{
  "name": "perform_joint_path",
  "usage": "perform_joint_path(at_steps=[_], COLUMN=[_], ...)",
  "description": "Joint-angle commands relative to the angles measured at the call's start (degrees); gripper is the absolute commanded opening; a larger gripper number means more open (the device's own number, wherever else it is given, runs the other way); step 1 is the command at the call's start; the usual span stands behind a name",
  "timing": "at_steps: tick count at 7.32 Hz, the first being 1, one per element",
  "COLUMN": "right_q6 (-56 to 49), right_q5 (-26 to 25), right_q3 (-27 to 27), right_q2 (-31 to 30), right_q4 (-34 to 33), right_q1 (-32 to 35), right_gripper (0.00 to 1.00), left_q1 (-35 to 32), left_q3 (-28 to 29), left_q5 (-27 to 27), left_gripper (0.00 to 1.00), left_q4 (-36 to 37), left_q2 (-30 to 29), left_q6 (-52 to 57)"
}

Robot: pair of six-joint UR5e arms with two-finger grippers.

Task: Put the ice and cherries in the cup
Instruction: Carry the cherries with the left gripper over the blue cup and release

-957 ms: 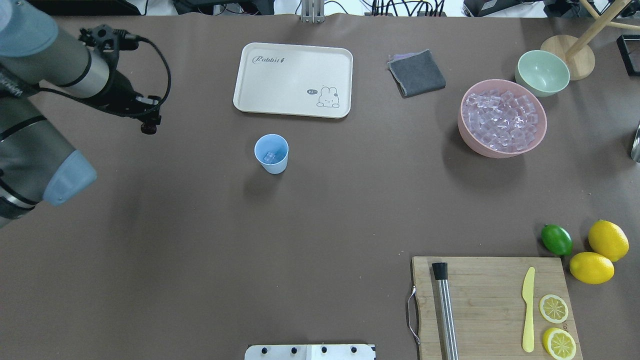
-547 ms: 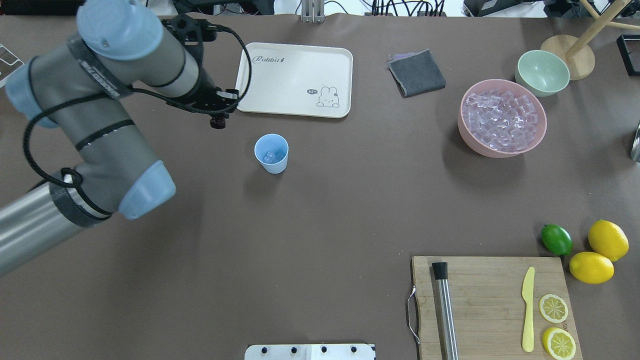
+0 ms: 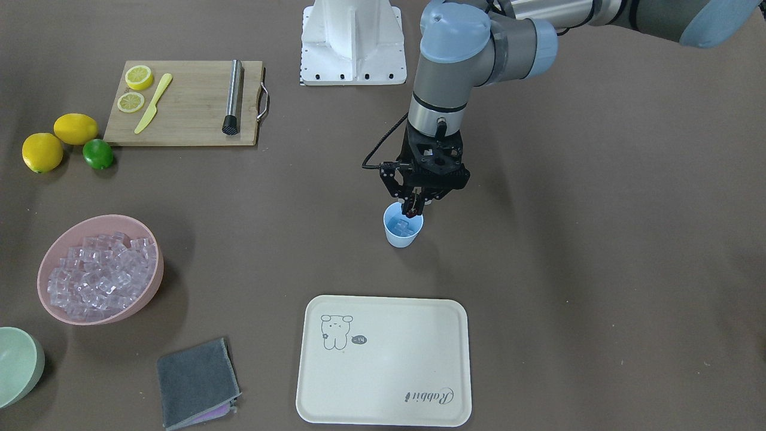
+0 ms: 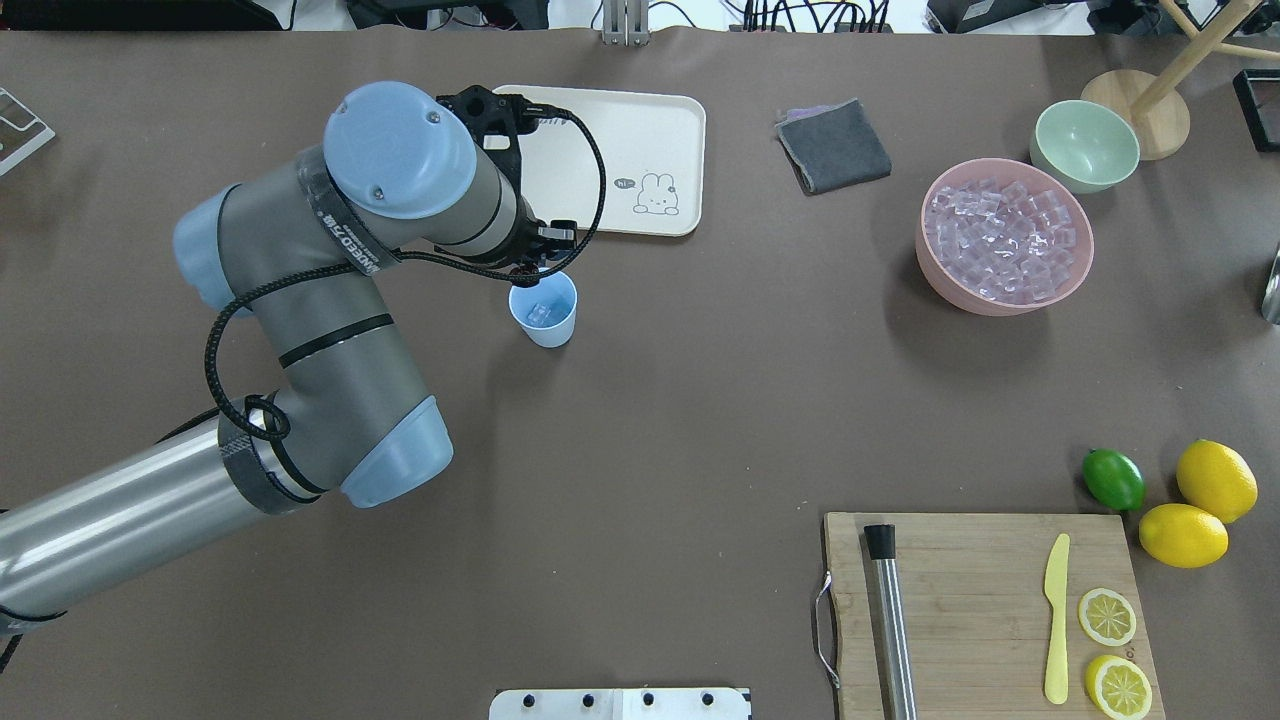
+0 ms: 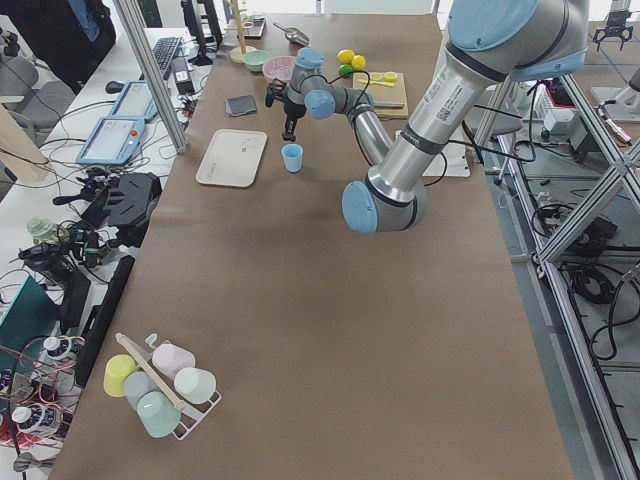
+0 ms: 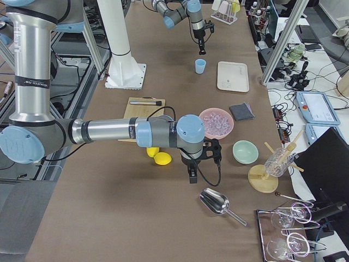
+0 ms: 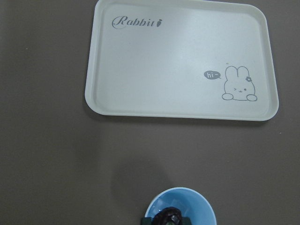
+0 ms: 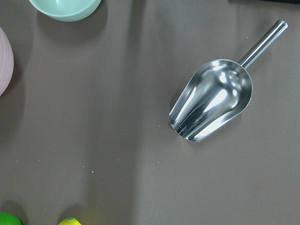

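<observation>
Grip L (image 3: 413, 207) pinched on cherries (image 3: 410, 212) | cup (image 3: 401, 236) w/ ice (image 3: 402, 225) just below, for drop | grip R (image 6: 192, 176): can't tell

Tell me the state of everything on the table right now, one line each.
cup: upright, some ice inside
left pincer: shut on cherries, above the cup's rim
right pincer: cannot tell open or shut
pink bowl: full of ice
green bowl: empty
tray: empty
scoop: lying empty
</observation>
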Motion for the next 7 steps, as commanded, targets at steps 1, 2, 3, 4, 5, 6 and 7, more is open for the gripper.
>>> perform_joint_path(at_steps=[1,2,3,4,5,6,7], right_q6=[-0.17,-0.26,-0.26,-0.26,-0.26,-0.26,-0.35], right_q5=[-0.06,-0.06,-0.06,-0.06,-0.06,-0.06,-0.06], right_q3=[-0.27,-0.27,-0.18,-0.09,-0.18,-0.18,-0.36], right_q2=[-0.14,-0.23,-0.4,-0.58,-0.58,-0.67,-0.76], right_q4=[0.03,0.03,0.03,0.03,0.03,0.03,0.03], right_q1=[-0.01,-0.01,-0.01,-0.01,-0.01,-0.01,-0.01], right_gripper=[0.99,0.99,0.99,0.99,0.99,0.99,0.99], left_q1=[0.31,0.31,0.22,0.22,0.13,-0.04,-0.22], left_q3=[0.54,0.46,0.28,0.11,-1.55,-6.18,-11.53], left_q5=[0.24,0.24,0.24,0.15,-0.11,-0.46,-0.72], left_gripper=[0.31,0.55,0.98,0.98,0.98,0.98,0.98], left_q4=[-0.73,-0.73,-0.73,-0.64,-0.64,-0.12,-0.46], left_q2=[-0.43,-0.43,-0.26,-0.17,0.44,4.89,13.98], left_q6=[-0.43,-0.43,-0.52,-0.6,-0.69,-0.69,-0.43])
